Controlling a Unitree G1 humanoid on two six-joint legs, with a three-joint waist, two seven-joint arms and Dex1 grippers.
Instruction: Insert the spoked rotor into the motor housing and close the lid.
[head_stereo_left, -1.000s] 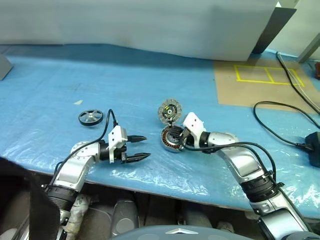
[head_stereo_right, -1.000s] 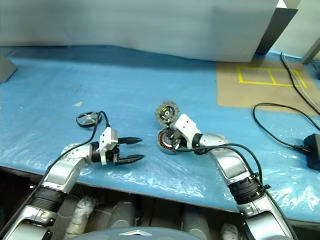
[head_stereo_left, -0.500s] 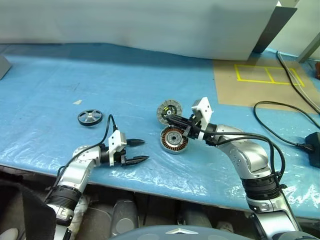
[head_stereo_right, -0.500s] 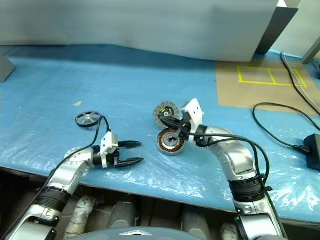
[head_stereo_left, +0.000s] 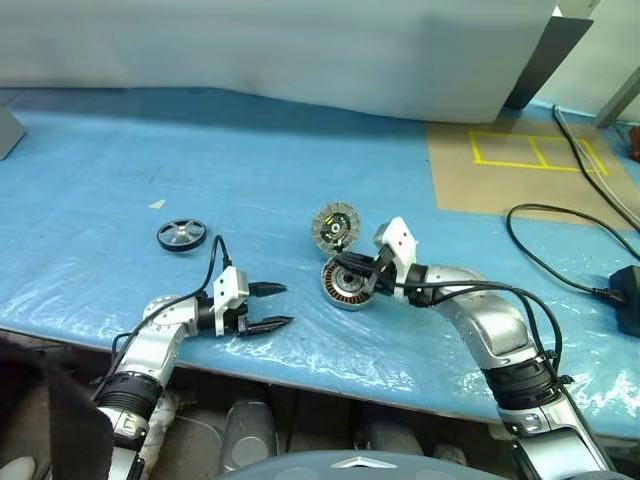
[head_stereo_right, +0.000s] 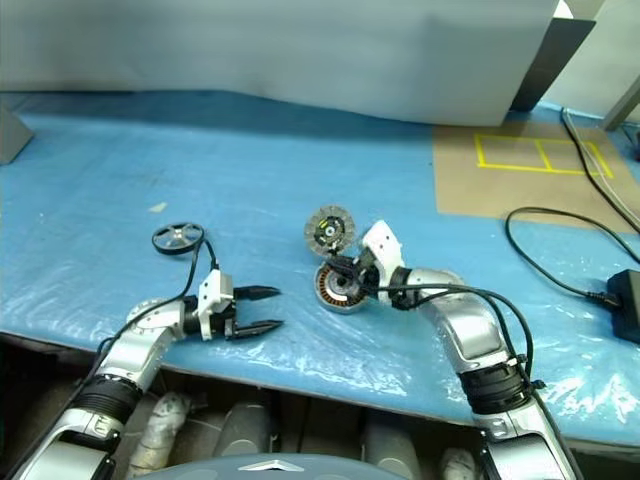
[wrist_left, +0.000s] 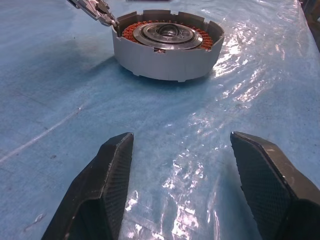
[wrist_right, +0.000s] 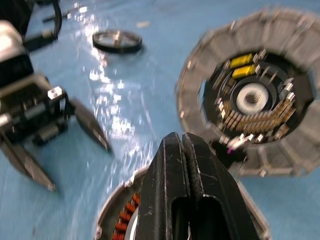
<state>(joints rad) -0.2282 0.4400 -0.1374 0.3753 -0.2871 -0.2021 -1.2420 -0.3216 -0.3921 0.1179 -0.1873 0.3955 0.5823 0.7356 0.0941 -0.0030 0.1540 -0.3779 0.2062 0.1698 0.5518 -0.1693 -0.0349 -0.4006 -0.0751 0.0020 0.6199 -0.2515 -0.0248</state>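
The motor housing (head_stereo_left: 347, 282) lies open on the blue sheet, copper windings showing. Its lid (head_stereo_left: 336, 226) stands tilted up behind it, joined at the edge, with the dark centre and yellow parts facing me. My right gripper (head_stereo_left: 341, 263) is shut with nothing held, its tips at the housing's far rim just under the lid (wrist_right: 250, 95). The spoked rotor (head_stereo_left: 181, 234) lies flat, well to the left. My left gripper (head_stereo_left: 285, 305) hovers open and empty near the table's front edge, pointing at the housing (wrist_left: 167, 45) from a hand's width away.
A brown board with yellow tape lines (head_stereo_left: 520, 160) lies at the back right. A black cable (head_stereo_left: 560, 250) runs to a plug (head_stereo_left: 628, 295) at the right edge. A white wall panel (head_stereo_left: 300, 50) closes the back. A small scrap (head_stereo_left: 156, 204) lies beyond the rotor.
My right gripper rose from the housing, reached up to the lid, then came back down to the rim while its wrist rolled. The left gripper sank a little toward the front edge.
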